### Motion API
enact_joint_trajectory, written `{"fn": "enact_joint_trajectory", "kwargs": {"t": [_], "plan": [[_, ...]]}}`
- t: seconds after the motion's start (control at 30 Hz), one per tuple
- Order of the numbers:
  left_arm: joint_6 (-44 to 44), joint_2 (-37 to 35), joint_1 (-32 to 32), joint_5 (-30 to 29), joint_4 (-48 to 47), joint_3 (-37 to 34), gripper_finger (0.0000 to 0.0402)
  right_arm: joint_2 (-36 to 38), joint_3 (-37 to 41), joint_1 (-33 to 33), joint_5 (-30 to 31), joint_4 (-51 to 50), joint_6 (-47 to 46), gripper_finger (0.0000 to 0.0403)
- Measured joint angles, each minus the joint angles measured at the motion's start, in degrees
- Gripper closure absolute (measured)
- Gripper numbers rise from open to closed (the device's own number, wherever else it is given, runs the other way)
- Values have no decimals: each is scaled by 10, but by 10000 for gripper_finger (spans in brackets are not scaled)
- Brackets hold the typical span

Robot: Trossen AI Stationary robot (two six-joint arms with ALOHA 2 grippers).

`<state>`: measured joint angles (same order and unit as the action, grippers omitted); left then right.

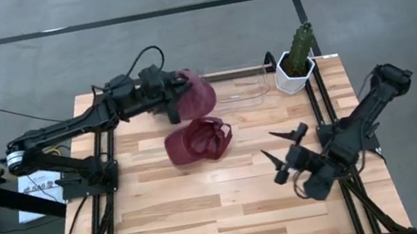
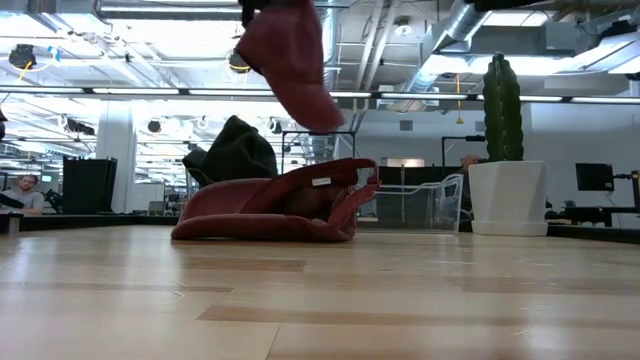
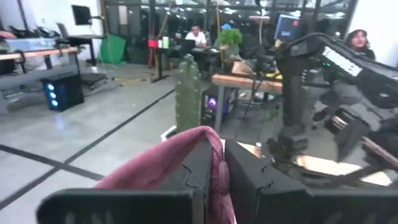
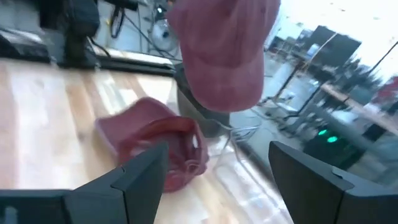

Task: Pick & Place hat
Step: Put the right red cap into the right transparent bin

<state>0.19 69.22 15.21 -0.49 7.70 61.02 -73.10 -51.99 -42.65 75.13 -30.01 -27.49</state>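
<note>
Progress: pick looks done, place not yet; one maroon hat [image 1: 196, 92] hangs in the air in the left gripper [image 1: 171, 98], over the far part of the table [image 1: 232, 214].
Left jaws: nearly closed, pinching a fold of the lifted hat's cloth between them.
Second hat [image 1: 198, 141]: lies crumpled on the table near its middle, just on the near side of the raised one, untouched.
Likely target: a clear bin [image 1: 238, 84] at the far edge, beside a potted cactus [image 1: 297, 57]; my guess only.
Right gripper [image 1: 286, 153]: waits near the right edge, jaws spread wide, holding nothing.
Hat's look: soft, faded maroon cap, drooping limp from the grip, brim hanging down.
</note>
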Motion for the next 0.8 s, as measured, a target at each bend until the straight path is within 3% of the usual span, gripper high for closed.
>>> {"fn": "enact_joint_trajectory", "kwargs": {"t": [0.33,0.57,0.8], "plan": [[25,104,18,3,12,64,367,34,10,-66,-14,-281,-350,132],[42,158,23,5,8,146,366,43,132,-106,9,-230,-460,132],[43,180,52,-9,1,200,366,43,226,-113,8,-111,-485,132]]}}
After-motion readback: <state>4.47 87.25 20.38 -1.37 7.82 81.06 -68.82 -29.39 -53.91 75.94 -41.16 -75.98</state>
